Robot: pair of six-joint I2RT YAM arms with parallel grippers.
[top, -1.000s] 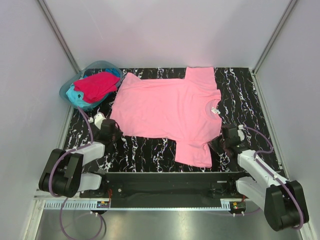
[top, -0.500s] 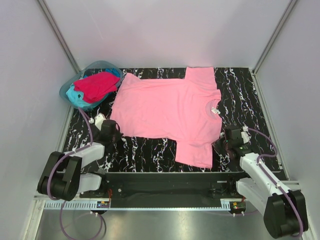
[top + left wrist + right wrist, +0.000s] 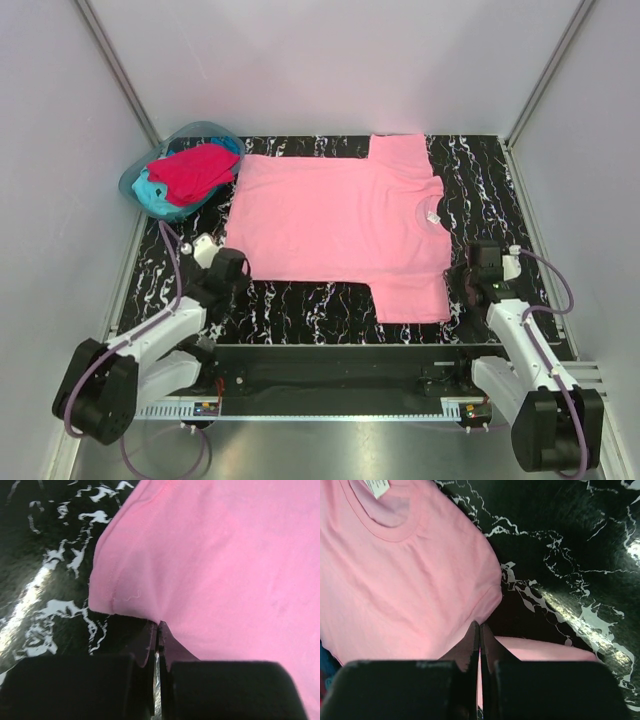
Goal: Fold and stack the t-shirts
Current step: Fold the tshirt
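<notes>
**Both arms have the near edge pinched, set for a fold**
Far left, a translucent blue-green plastic tub (image 3: 133, 182) holds the waiting crimson tee (image 3: 192, 168). The left fingers (image 3: 147, 645) clamp the hem corner of the light pink cloth t-shirt (image 3: 340, 220), spread flat on the black marbled tabletop (image 3: 300, 300). The right fingers (image 3: 469, 642) clamp its shoulder edge.

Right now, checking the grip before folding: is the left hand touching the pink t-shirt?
Touching: the left wrist view shows the left hand shut on the pink t-shirt.
</notes>
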